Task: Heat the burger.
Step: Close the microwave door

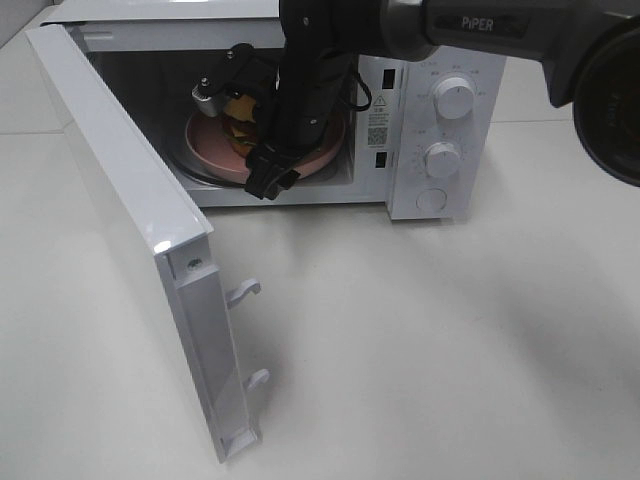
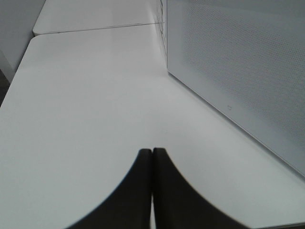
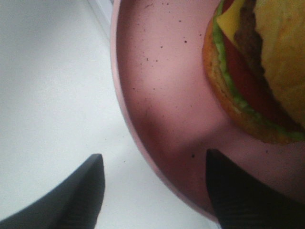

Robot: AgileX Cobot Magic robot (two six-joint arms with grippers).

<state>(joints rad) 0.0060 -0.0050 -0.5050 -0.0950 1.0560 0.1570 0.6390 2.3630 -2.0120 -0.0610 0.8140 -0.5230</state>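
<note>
My left gripper (image 2: 152, 151) is pressed closed over the table (image 2: 86, 95). The door (image 1: 130, 230) stands wide. In the microwave (image 1: 440, 110) my right arm (image 1: 300, 90) hides most of the burger (image 3: 257, 71) on its plate (image 3: 162, 71). The right gripper (image 3: 153, 157) is spread across the rim, holding nothing.

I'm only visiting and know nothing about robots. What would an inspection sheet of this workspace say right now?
Surface: white table, smooth.
Job's things: burger lies on a pink plate inside the microwave; its door is wide open.
Clutter: nothing seen.
Grippers: left gripper shut, holding nothing, above the table; right gripper open, fingers either side of the plate's rim.
Cables: black cable looped beside the right arm.
Surroundings: a second white tabletop adjoins.
</note>
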